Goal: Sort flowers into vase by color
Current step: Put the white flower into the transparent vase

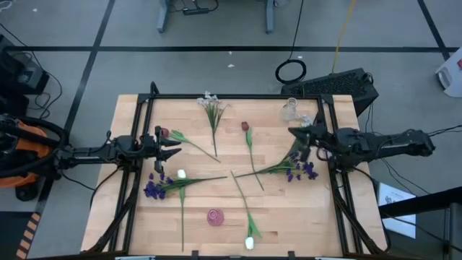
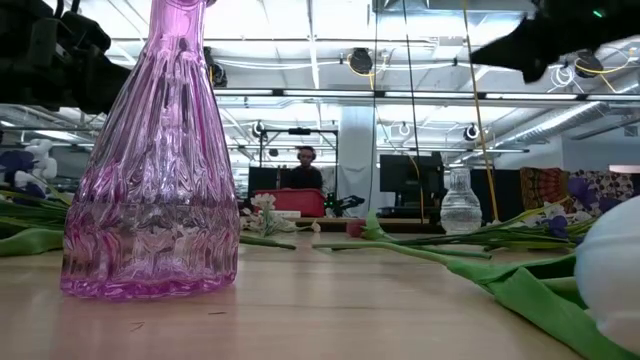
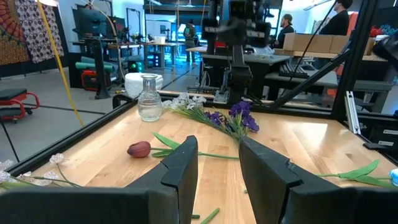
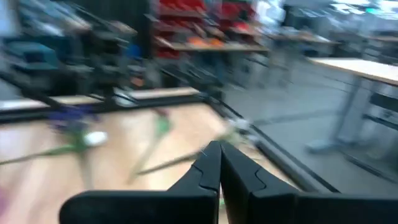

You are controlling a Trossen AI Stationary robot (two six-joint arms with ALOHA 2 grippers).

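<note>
High view: the pale wooden table [image 1: 274,217] carries scattered green-stemmed artificial flowers. The left arm reaches in level from nine o'clock, its left gripper [image 1: 175,146] over the table's nine o'clock edge, fingers parted and holding nothing. A dark red tulip bud [image 1: 164,133] lies just beside it, toward eleven o'clock. The right arm comes in level from three o'clock; the right gripper [image 1: 294,133] is clenched shut on nothing, above the purple blossom cluster [image 1: 297,170] at four o'clock of centre. A white blossom spray [image 1: 210,101] lies at twelve o'clock, a second red tulip bud [image 1: 245,126] near centre, a second purple cluster [image 1: 154,189] and a white tulip bud [image 1: 181,174] at eight o'clock, another white tulip bud [image 1: 250,243] at six o'clock. The pink ribbed glass vase [image 1: 215,217] stands at six o'clock, the clear glass vase [image 1: 291,110] at one o'clock; both hold no flowers.

Low view: the pink vase fills the nine o'clock side, upright; a person sits far behind in the room.

Left wrist view: the two dark fingers [image 3: 181,167] stand apart, empty, with the red bud and clear vase beyond.

Right wrist view: blurred; the fingers [image 4: 208,171] meet tip to tip.

No writing can be read in any view.
</note>
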